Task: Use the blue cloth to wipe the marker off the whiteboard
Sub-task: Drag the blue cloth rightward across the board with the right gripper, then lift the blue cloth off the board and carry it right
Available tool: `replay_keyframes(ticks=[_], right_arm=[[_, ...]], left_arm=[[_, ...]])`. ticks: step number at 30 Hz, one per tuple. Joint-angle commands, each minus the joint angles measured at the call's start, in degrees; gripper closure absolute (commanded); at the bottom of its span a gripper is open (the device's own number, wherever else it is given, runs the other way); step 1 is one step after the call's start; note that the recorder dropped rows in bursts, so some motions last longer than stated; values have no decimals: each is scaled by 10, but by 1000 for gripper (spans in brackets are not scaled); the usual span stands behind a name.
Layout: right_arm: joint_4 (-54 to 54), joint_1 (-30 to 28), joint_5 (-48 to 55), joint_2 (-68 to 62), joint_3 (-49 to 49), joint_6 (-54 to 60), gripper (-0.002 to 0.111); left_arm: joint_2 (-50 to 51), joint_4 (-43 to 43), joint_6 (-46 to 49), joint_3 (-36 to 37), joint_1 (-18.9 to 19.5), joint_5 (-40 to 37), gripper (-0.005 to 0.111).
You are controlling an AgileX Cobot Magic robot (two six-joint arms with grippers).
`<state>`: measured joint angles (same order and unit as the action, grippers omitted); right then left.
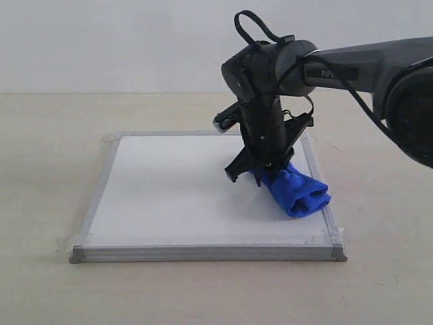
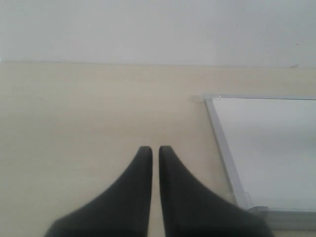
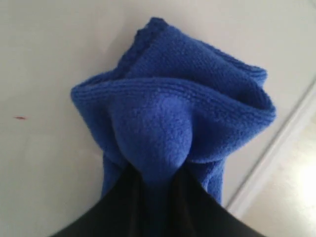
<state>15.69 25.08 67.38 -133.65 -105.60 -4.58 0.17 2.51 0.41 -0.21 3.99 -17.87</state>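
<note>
The whiteboard (image 1: 176, 196) lies flat on the table, silver frame all round. My right gripper (image 1: 260, 169) presses down on its right part, shut on the blue cloth (image 1: 298, 191), which bunches out toward the board's right edge. In the right wrist view the blue cloth (image 3: 173, 108) fills the space ahead of the dark fingers (image 3: 126, 197). Of the marker only a tiny red speck (image 3: 19, 118) shows on the white surface; no wavy line is visible. My left gripper (image 2: 155, 150) hovers over bare table beside the board's corner (image 2: 210, 101), its jaws nearly together with nothing between them.
The board's frame rail (image 3: 276, 153) runs close beside the cloth. Clear tape holds the near corners (image 1: 337, 237). The right arm's cable loop (image 1: 254, 27) rises above the wrist. A pale wall stands behind the table.
</note>
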Motion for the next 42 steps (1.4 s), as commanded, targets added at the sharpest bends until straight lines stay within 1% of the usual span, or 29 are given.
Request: replay_keyframes(ticks=[1,4,7,16,21,24,27,28,31,38,40,42], right_arm=[[-129,51,-100,-1,4,60,108],[-130,80,-152,-1,4,89,108],[-128,78,-171,-1,4,89,108],[-117,-16,-106,-3,4,7,108],[-125,-24,-90,-2,4,6,108],[-182,-12,-87,-2,4,42,108],[-299,8,-84,-2,4,172,108],[-339,13,-87,-2,4,194,108],[-379,18,-107,-2,-1,206,108],[-357,-1,-149,38,-14,200,108],[-321,-14,-151,64,-14,182,108],[-250,-27,-150,87,-14,144,108]], left_arm=[[-2,-2,0,2,1,5,102],[-2,-2,0,2,1,5,102],[-2,-2,0,2,1,5,102],[-2,-2,0,2,1,5,102],[-2,-2,0,2,1,5,102],[-2,-2,0,2,1,5,102],[-2,-2,0,2,1,5,102],[-2,-2,0,2,1,5,102],[-2,-2,0,2,1,5,102],[-2,-2,0,2,1,5,102],[-2,-2,0,2,1,5,102],[-2,-2,0,2,1,5,102]])
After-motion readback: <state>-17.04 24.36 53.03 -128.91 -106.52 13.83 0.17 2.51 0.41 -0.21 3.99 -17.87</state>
